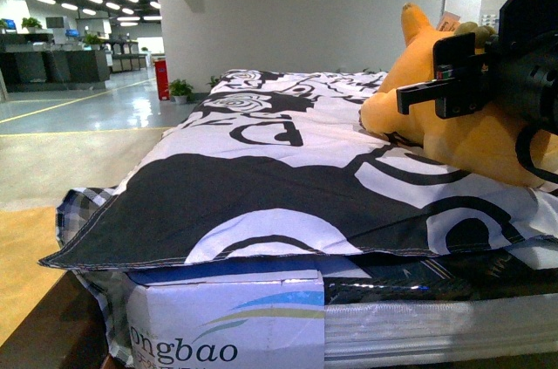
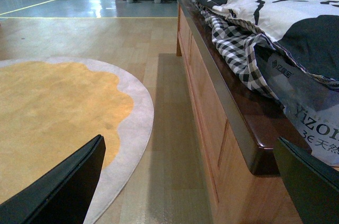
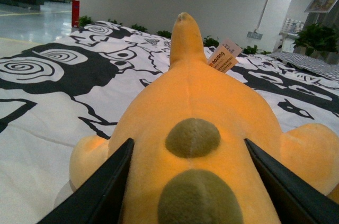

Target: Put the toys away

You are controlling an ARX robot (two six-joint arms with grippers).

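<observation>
status: nothing put away yet, judging by how things lie. the plush toy (image 3: 196, 107) lies on top of the black-and-white duvet (image 1: 261, 168) on the bed (image 2: 212, 102), toward the robot's right side, resting on the cover and not lifted. no box, basket or shelf for it shows in any view, so where it goes cannot be told. left to do, by my reading: close on it, lift it clear, carry it off, release.

right gripper (image 3: 188, 144): jaws spread wide, one on each flank of the toy's orange body, not clamped. whether the inner faces touch the plush cannot be told.

left gripper (image 2: 189, 140): jaws open and empty, off the side of the bed above the wooden floor (image 2: 164, 128), with the round yellow rug (image 2: 53, 107) just beyond. well apart from the toy.

orientation of toy: in the right wrist view its long axis runs straight away from the jaws, so the jaws sit across its width. two olive patches (image 3: 192, 136) lie along the midline of the near end. the far end rises into one pointed tuft (image 3: 184, 33), aimed up and away from the gripper, with a paper tag (image 3: 222, 57) beside it. in the front view the body lies low and the tuft stands at its left end.
</observation>
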